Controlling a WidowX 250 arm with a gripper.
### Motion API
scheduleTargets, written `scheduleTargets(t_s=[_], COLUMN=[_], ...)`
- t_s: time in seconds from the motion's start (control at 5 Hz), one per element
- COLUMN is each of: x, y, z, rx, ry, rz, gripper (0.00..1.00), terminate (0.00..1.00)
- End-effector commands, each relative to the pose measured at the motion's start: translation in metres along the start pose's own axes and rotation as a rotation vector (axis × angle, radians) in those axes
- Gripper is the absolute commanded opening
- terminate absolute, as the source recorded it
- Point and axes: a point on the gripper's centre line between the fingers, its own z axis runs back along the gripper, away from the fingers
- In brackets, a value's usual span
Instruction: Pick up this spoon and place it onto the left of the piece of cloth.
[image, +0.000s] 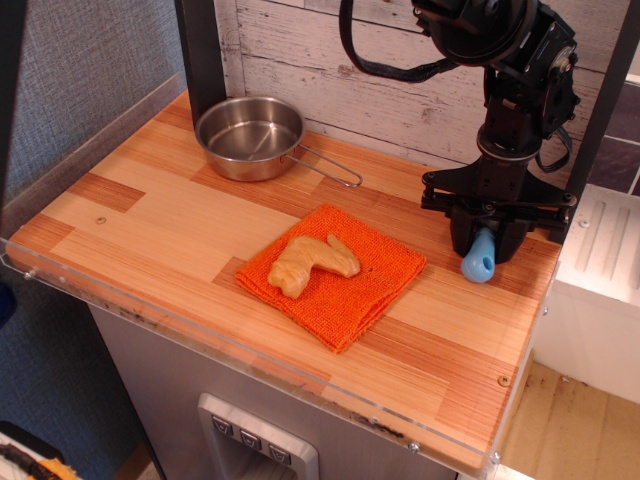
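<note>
The spoon (479, 262) shows only its light-blue handle with the hole at its end; its grey bowl is hidden behind the gripper. My gripper (486, 247) is low over the right back part of the table, its black fingers (461, 238) closed on both sides of the handle. The piece of cloth (385, 268), a folded orange square, lies on the table just left of the gripper, apart from the spoon.
A tan animal-shaped piece (312, 262) lies on the cloth. A steel pan (250, 135) with a wire handle stands at the back left. The wooden table (170, 225) has a clear raised rim; a white plank wall is behind, and a dark post stands at the right.
</note>
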Motion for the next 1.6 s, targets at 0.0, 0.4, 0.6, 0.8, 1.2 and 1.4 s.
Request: scheduleTargets(t_s=[0.0, 0.4, 0.6, 0.8, 1.2, 1.4], x=[0.007, -0.039, -0.05, -0.049, -0.039, -0.04], y=[0.046, 0.152, 0.204, 0.248, 0.295, 0.314], z=[0.084, 0.105, 0.096, 0.083, 0.049, 0.039], rx=[-0.099, -0.058, -0.011, 0.011, 0.023, 0.024], ry=[-0.165, -0.131, -0.092, -0.077, -0.064, -0.046], rz=[0.05, 0.137, 0.147, 0.147, 0.052, 0.014], gripper=[0.0, 0.0, 0.0, 0.0, 0.0, 0.0], terminate=[0.0, 0.0, 0.0, 0.0, 0.0, 0.0])
